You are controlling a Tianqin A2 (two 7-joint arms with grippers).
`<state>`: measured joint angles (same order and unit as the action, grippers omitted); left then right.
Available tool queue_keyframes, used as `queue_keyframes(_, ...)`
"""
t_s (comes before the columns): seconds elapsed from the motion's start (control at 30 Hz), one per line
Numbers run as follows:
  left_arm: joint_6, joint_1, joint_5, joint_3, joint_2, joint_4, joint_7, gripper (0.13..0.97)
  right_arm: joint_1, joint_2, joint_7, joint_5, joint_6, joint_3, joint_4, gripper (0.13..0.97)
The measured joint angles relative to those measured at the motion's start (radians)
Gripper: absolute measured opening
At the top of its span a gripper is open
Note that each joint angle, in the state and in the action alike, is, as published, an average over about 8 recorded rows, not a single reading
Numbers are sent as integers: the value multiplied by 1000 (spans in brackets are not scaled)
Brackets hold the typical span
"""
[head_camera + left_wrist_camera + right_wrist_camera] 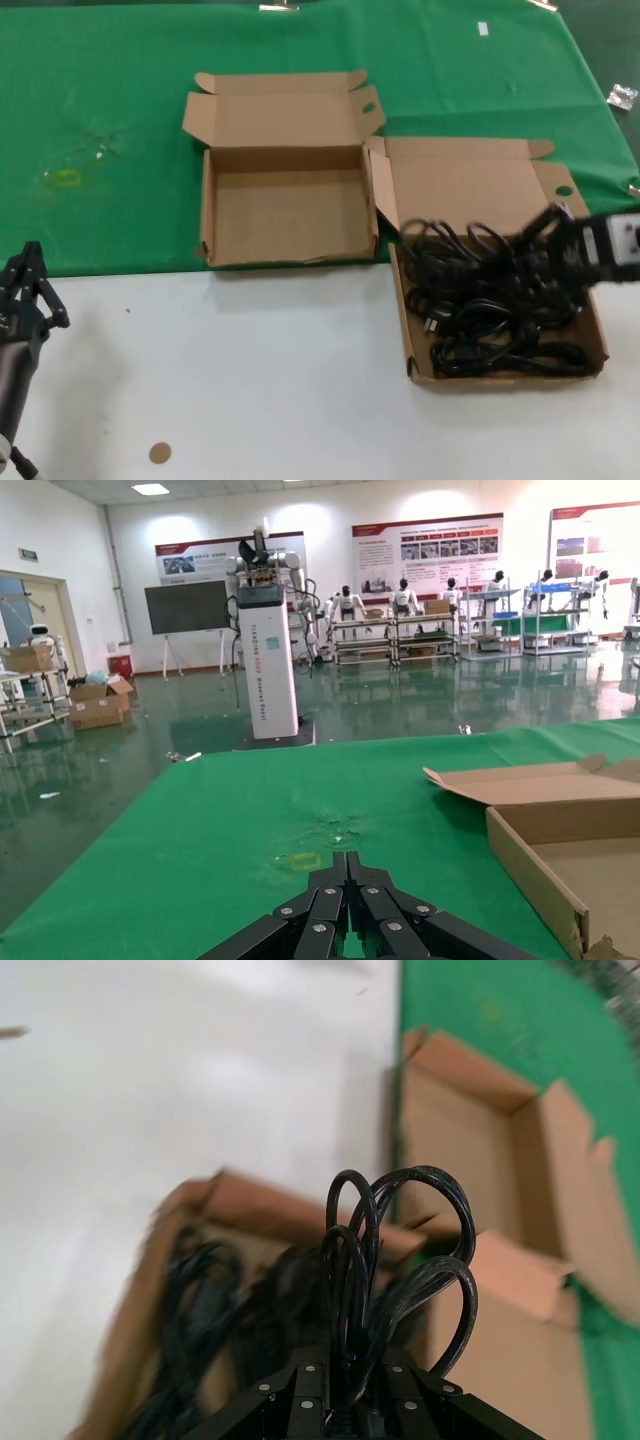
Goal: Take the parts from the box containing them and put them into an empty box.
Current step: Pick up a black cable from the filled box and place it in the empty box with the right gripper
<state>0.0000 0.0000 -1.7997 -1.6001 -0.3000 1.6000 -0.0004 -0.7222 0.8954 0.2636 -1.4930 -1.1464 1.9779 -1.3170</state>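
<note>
The box with the parts (598,330) lies at the right, holding several black power cords (490,320) in looped bundles. My right gripper (548,240) hangs over its far right part, shut on a looped cord bundle (400,1260) lifted above the rest. The empty box (285,215) stands open at the middle, on the green cloth, and shows in the right wrist view (470,1150) too. My left gripper (25,275) is parked at the near left, shut and empty; its tips (349,865) point over the green cloth.
A green cloth (100,120) covers the far half of the table, white surface (250,380) the near half. A small brown disc (159,453) lies near the front edge. A small packet (622,96) lies at the far right.
</note>
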Motion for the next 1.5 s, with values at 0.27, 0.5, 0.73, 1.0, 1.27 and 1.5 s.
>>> queue_keyframes(0.27,0,0,0,0,0,0,0,152,-99,-88,-38,21,18,18,33,209)
queue_keyframes(0.5,0,0,0,0,0,0,0,152,-168,-189,-76,72,53,61,52,209)
queue_keyframes(0.73,0,0,0,0,0,0,0,152,-231,-296,-98,132,89,114,97,209)
queue_keyframes(1.0,0,0,0,0,0,0,0,152,-291,-409,-116,182,132,157,159,209)
queue_keyframes(1.27,0,0,0,0,0,0,0,152,-326,-495,-126,219,176,187,220,209)
queue_keyframes(1.5,0,0,0,0,0,0,0,152,-333,-533,-108,226,207,196,273,208)
